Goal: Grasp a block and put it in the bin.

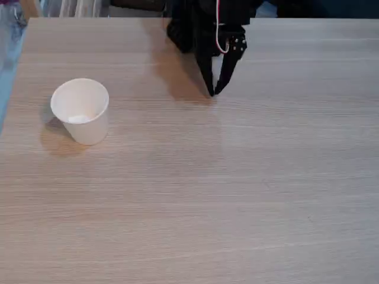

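Pale wood grain runs across the bench (237,195), a light laminate top with fine horizontal streaks and a soft sheen toward the right in the fixed view. On its left part stands the bin (81,110), a white paper cup with a rolled rim, upright and tapering toward its base, casting a small shadow onto the bench to its left and below. Down inside the cup lies a brighter white patch that looks like the block (78,119) (its edges are too soft to make out as a cube, so only a pale lump on the cup's floor can be told). The cup stands well apart from the arm.

At the top centre the black arm (201,23) reaches down from the far edge of the bench, with a thin pink-and-white cable (220,35) looping along its front. The gripper (212,92) points downward, its two dark fingers converging so that the tips meet or nearly meet just above the bench surface; nothing sits between them, and it reads as closed and empty. A broad shadow of the arm spreads on the wood to the left of the fingers. Along the left border a strip of light blue floor (7,71) shows beside the bench edge.
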